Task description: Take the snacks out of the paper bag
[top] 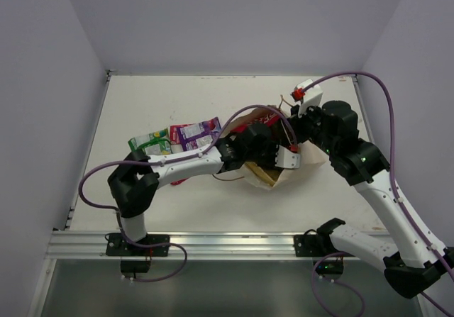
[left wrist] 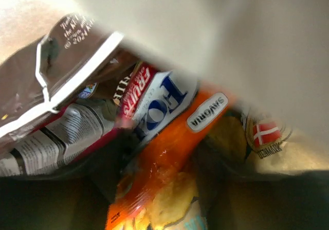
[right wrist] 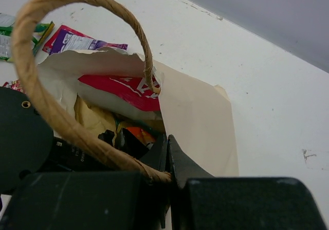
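The paper bag [top: 273, 179] lies on its side mid-table, mouth toward the left. My right gripper [right wrist: 172, 148] is shut on its string handle [right wrist: 61, 122] and holds the mouth up. My left gripper [left wrist: 164, 194] is deep inside the bag [left wrist: 231, 34]; its dark jaws stand apart on either side of an orange packet [left wrist: 169, 153]. Around it lie a brown bag [left wrist: 67, 70], a pink-white packet [left wrist: 154, 99] and a tan-yellow chip bag [left wrist: 267, 137]. A red packet [right wrist: 121, 88] shows at the mouth. From above, the left gripper [top: 282, 159] is half hidden in the bag.
A green packet [top: 152, 144] and purple-pink packets [top: 195, 134] lie on the table left of the bag, behind the left arm. White walls close the table at the back and both sides. The arm bases sit on a metal rail [top: 227, 242] along the near edge.
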`<move>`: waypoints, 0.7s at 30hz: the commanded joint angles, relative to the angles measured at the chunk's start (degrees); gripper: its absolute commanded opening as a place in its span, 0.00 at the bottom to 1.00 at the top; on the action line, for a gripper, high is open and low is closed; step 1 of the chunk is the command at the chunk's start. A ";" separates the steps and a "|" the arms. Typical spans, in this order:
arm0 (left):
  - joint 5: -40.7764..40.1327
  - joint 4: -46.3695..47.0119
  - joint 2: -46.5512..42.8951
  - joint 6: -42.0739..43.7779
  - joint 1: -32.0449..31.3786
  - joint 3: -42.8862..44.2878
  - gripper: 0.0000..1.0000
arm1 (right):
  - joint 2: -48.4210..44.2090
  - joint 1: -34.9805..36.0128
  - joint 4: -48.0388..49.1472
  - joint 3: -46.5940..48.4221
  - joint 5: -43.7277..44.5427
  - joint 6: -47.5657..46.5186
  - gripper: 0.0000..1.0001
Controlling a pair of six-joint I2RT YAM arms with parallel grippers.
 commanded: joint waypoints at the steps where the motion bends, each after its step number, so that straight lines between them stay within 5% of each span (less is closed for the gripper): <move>1: -0.66 0.75 0.96 1.63 -0.15 1.50 0.38 | -1.73 0.37 2.93 2.01 -0.14 -0.32 0.00; 6: -3.39 4.08 -3.60 0.05 -0.15 -0.87 0.01 | -1.56 0.36 3.37 0.95 1.09 -0.15 0.00; 15: -7.96 10.49 -22.32 -7.94 -0.06 -7.90 0.00 | -1.47 0.28 5.30 -1.68 8.30 -0.23 0.00; 21: -18.58 11.82 -33.13 -15.06 -0.06 -11.32 0.00 | -1.03 0.28 5.57 -2.48 11.38 -0.50 0.00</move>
